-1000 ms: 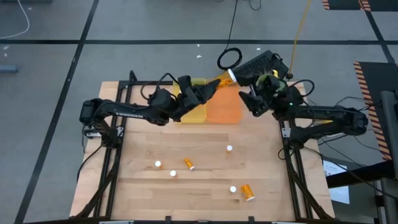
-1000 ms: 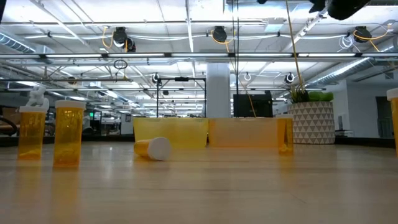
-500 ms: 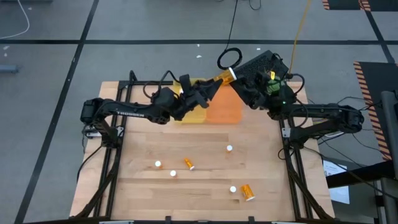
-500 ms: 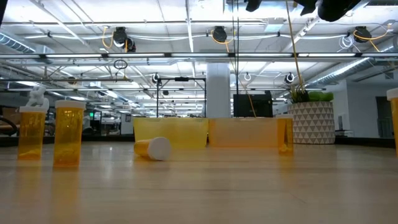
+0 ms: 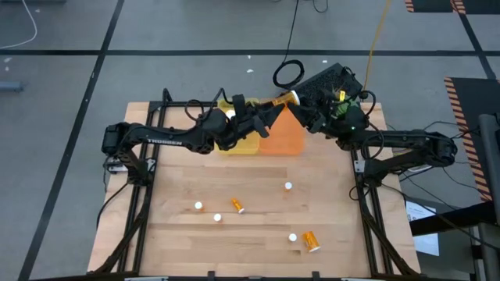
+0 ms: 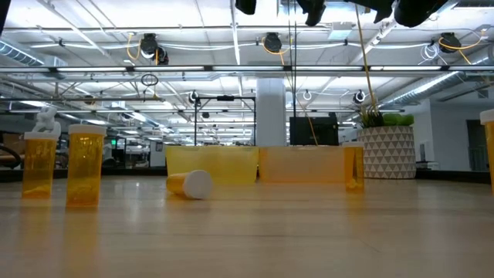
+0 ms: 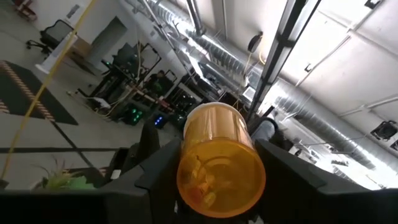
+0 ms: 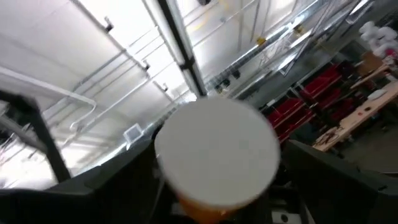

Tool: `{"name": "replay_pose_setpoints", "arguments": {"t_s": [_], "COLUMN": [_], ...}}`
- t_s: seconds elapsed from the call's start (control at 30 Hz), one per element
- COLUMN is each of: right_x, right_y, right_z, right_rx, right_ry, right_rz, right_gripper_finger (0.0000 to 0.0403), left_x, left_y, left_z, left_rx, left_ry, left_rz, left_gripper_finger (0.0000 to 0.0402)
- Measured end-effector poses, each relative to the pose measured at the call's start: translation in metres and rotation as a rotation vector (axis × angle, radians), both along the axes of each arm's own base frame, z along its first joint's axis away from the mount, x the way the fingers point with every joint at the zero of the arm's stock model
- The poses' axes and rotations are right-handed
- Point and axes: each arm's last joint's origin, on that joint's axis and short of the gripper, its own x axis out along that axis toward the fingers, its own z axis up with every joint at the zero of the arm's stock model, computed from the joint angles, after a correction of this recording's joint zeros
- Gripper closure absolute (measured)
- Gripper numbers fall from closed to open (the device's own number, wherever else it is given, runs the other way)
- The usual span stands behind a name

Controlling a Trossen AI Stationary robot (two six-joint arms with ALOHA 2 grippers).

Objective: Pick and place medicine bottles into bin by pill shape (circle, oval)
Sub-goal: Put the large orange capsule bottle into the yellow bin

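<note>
**Bottle held in the air between both arms**

Since a second ago the right gripper has shifted only slightly, and it and the left gripper still face each other tip to tip above the bins. Between them hangs one small translucent orange pill bottle with a round white cap, lying roughly level, cap end towards the right gripper and base towards the left.

From the left wrist, the bottle's round orange base fills the gap ahead of that gripper's two dark fingers, which are clamped on its sides (a few pills show through the plastic, their shape too blurred to tell). From the right wrist, the white cap sits straight ahead; whether the right gripper actually grips the bottle I cannot tell.

Directly below both grippers lie the shallow translucent yellow plastic tray and, touching it on the right gripper's side, the matching orange tray.

Well below and in front of the grippers, on the pale wooden table, the other orange bottles are scattered: two lying down, and four standing upright, seen as white caps.
</note>
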Motion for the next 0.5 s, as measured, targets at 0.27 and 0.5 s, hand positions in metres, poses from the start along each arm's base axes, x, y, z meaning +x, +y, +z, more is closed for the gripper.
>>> {"name": "replay_pose_setpoints", "arguments": {"t_s": [0.27,0.5], "right_x": [0.0005,0.0004], "right_y": [0.0005,0.0005], "right_z": [-0.0003,-0.0003], "right_rx": [0.001,0.001], "right_ry": [0.002,0.001], "right_rz": [0.002,0.002], "right_gripper_finger": [0.0138,0.0179], "left_x": [-0.0011,-0.0010], "left_y": [0.0008,0.0012], "left_z": [0.0023,0.0018], "left_rx": [0.016,0.017], "left_ry": [-0.018,-0.012], "left_rz": [0.019,0.019], "left_gripper_finger": [0.0202,0.0202]}}
